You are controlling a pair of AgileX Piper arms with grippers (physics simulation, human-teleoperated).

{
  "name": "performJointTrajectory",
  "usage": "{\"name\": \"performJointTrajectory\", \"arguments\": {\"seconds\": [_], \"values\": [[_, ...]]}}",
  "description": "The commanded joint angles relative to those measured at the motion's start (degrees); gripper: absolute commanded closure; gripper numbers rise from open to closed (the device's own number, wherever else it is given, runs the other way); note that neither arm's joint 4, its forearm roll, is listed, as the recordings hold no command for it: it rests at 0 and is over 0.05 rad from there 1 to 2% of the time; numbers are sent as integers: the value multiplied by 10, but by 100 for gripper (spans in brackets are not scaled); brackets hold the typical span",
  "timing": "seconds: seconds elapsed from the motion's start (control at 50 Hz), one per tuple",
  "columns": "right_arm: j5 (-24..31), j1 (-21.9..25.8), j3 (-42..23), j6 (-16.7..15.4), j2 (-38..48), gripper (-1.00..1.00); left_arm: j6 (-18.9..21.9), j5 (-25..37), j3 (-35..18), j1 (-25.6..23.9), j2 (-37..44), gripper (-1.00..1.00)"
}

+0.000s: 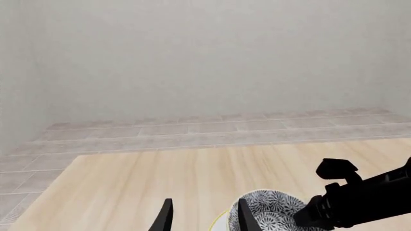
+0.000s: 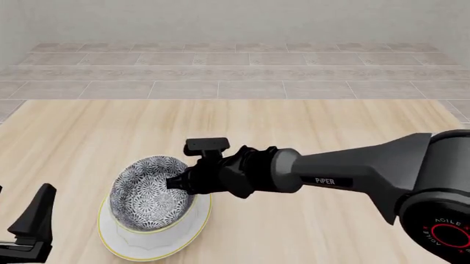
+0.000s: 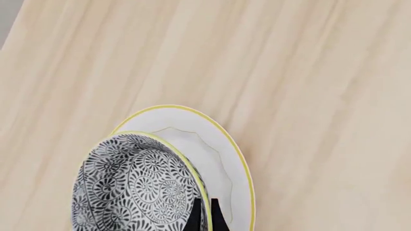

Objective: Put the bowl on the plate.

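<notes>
Placing step, near its end. Right gripper (image 2: 178, 184) pinches rim of bowl (image 2: 149, 192), jaws narrow with the wall between them. Bowl over plate (image 2: 154, 245), tilted, whether seated flat I cannot tell. Left gripper (image 1: 201, 214) idle beside it, fingers parted, holding nothing (low over desk (image 2: 294, 126)). Next likely: level bowl, settle on plate centre, then let go.

Bowl (image 2: 151, 192) sits on plate (image 2: 158, 239), near-left part of table (image 2: 309, 126). Right gripper (image 2: 176, 184) at bowl's right rim; left gripper (image 2: 33, 220) near, further left.
</notes>
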Motion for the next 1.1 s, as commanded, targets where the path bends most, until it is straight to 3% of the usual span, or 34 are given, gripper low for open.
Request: {"name": "performJointTrajectory", "arguments": {"seconds": [0.02,0.56,0.58,1.1], "values": [[-1,6,0,-5,6,100,0,0,0,-1,0,-100],[0,10,0,-4,8,100,1,-2,0,-1,0,-100],[0,10,0,-5,8,-100,1,-1,0,-1,0,-100],[7,14,-1,-11,-3,-100,2,-1,0,-3,0,-100]]}}
